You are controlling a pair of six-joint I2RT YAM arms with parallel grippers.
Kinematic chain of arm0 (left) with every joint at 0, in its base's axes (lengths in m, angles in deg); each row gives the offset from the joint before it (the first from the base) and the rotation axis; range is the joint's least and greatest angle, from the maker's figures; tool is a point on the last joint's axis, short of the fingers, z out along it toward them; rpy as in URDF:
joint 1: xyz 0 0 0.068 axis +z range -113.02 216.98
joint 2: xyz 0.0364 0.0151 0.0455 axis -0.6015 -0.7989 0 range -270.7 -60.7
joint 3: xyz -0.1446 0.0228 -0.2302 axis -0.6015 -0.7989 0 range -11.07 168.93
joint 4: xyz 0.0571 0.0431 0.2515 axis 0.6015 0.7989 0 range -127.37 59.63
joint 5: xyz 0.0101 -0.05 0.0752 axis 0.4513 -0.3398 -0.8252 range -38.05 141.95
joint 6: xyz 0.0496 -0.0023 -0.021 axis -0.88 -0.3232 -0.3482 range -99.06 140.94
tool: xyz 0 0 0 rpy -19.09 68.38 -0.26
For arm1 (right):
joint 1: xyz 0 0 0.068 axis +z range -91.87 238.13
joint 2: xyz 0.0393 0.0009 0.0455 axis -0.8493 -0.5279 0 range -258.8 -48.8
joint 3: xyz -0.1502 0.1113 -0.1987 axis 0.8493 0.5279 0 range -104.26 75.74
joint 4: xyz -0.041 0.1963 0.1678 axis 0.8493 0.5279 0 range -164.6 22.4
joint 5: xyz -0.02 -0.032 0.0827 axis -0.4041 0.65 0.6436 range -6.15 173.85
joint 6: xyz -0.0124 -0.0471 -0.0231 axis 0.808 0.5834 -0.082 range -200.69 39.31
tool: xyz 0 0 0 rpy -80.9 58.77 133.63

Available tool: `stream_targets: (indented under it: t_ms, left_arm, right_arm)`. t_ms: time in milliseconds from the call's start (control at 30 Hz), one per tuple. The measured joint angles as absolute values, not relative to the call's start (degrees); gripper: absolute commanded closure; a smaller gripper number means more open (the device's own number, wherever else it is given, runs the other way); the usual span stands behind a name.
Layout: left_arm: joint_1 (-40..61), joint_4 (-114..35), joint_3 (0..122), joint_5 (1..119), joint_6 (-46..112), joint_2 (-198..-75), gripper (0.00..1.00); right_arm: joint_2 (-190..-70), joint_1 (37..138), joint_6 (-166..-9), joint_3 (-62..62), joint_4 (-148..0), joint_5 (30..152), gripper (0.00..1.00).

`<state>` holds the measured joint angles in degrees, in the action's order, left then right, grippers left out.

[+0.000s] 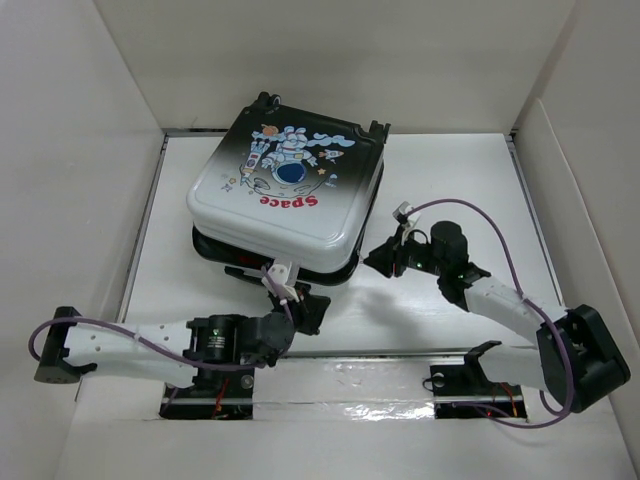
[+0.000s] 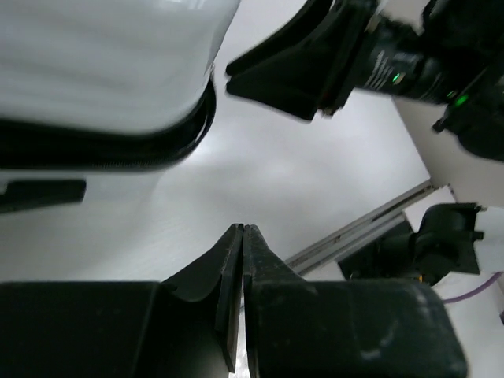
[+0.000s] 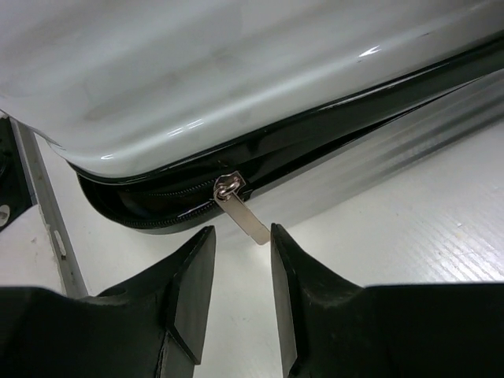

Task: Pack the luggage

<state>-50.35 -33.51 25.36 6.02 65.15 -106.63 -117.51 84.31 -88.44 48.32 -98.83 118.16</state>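
The luggage [image 1: 285, 195] lies flat at the back left of the table, astronaut and red "Space" print up, lid down on its lower half. My right gripper [image 3: 242, 232] is open at the luggage's near right corner [image 3: 236, 71]. The silver zipper pull [image 3: 244, 213] hangs between its fingertips, and neither finger touches it. In the top view the right gripper [image 1: 374, 262] sits just right of that corner. My left gripper [image 2: 242, 230] is shut and empty, just off the luggage's near edge [image 2: 102, 71]. In the top view it [image 1: 318, 303] sits below the front edge.
White walls [image 1: 80, 150] box in the table on the left, back and right. An aluminium rail [image 1: 330, 385] runs along the near edge between the arm bases. The right gripper [image 2: 299, 67] shows close ahead in the left wrist view.
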Motion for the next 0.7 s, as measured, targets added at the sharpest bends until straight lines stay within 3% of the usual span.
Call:
stream_targets:
  t_ms: [33,167,467,700]
  left_arm:
    - [-51.3,-32.5,23.7,5.2,67.7,-105.8,0.90]
    - [-52.3,-28.2,19.3,4.8,75.3,-106.6,0.77]
    - [-51.0,-21.1,12.6,6.0,85.7,-105.0,0.65]
    - [-40.0,-26.7,10.3,7.9,83.8,-102.8,0.65]
  right_arm:
    - [-117.5,84.1,-88.4,48.4,-99.1,118.3,0.59]
    - [-119.3,83.7,-87.8,48.3,-101.0,120.3,0.50]
    - [-127.7,83.6,-85.6,46.7,-102.7,125.5,0.42]
    - [-129.4,83.6,-84.2,45.5,-103.2,125.0,0.41]
